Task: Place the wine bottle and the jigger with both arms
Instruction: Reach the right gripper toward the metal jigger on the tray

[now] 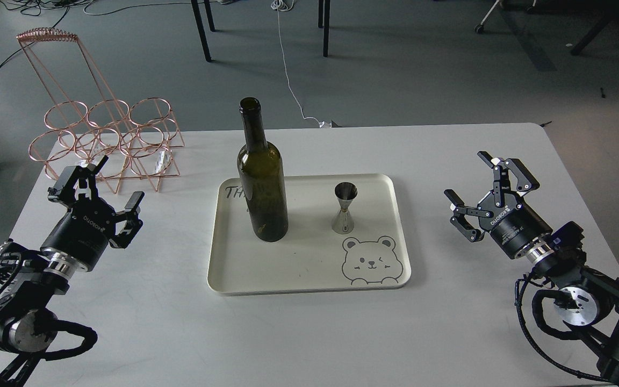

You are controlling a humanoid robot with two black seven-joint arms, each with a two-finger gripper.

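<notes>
Nearest, the left gripper [117, 185] hovers left of the cream tray [309, 277], its fingers spread with nothing between them. The right gripper [479, 180] hangs right of the tray, jaws likewise wide apart. On the tray, the wine bottle [262, 185] stands upright in the left half, the jigger [344, 208] upright just to its right, apart. Beyond the tray's far-left corner sits a copper wire rack [106, 141] on the white table [309, 333].
</notes>
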